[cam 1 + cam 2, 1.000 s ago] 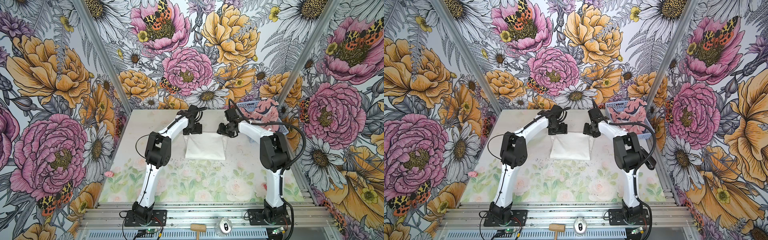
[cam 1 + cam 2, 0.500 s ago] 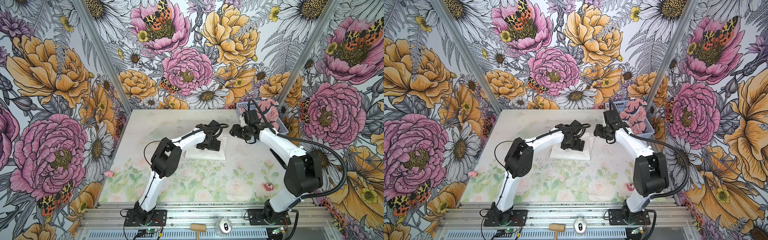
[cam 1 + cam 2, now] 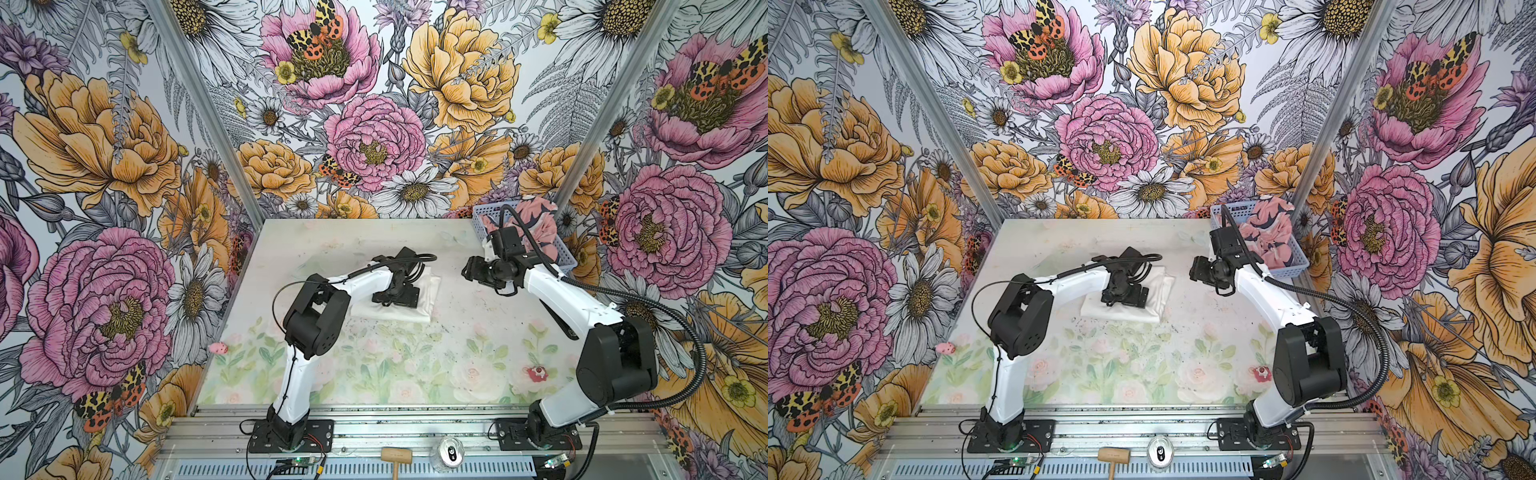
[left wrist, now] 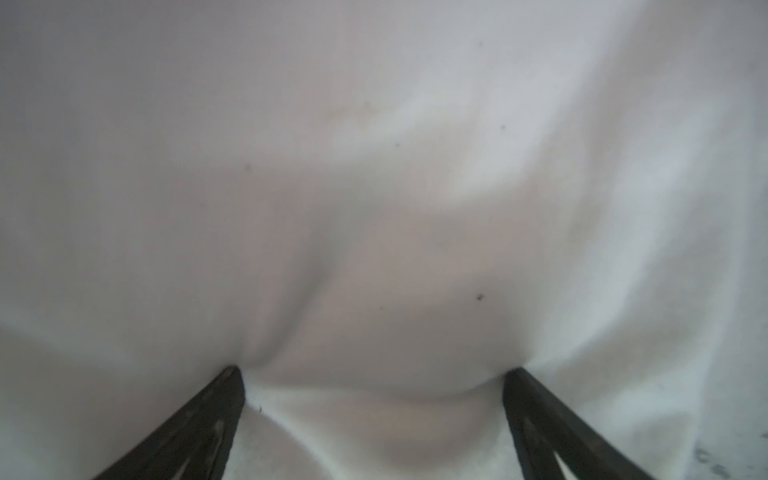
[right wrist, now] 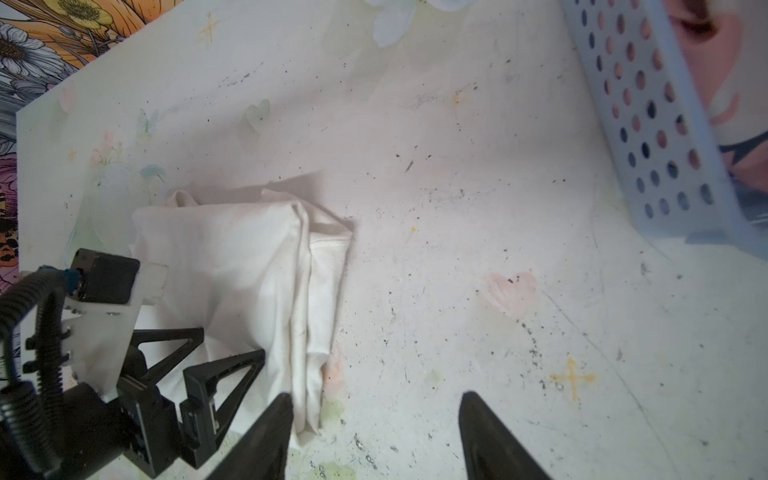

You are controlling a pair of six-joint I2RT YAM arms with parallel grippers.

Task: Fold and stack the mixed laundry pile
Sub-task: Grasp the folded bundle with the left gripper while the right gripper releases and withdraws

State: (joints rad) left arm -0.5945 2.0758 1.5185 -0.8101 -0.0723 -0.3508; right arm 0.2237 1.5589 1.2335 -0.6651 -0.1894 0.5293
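Note:
The folded white T-shirt [image 3: 426, 305] [image 3: 1158, 305] lies mid-table. My left gripper [image 3: 395, 297] [image 3: 1124, 297] rests on top of it, open, both fingertips pressed into the cloth. The left wrist view is filled with white T-shirt fabric [image 4: 374, 166] around the left gripper [image 4: 372, 369]. My right gripper [image 3: 469, 270] [image 3: 1198, 270] hovers open over bare table between the T-shirt and the basket, holding nothing. In the right wrist view the right gripper [image 5: 376, 394] is beside the T-shirt [image 5: 249, 257]. The pink printed garment [image 3: 538, 226] [image 3: 1271, 235] [image 5: 723, 83] sits bunched in the basket.
The light blue perforated basket [image 3: 482, 218] [image 3: 1219, 212] [image 5: 648, 124] stands at the back right corner. A small pink toy [image 3: 219, 348] lies at the table's left edge and a small red object [image 3: 536, 372] at the front right. A wooden mallet [image 3: 397, 457] and a can [image 3: 451, 451] lie on the front rail.
Both grippers left the T-shirt's far edge. The left one moved onto the T-shirt's top and opened wide. The right one swung right toward the basket and opened further.

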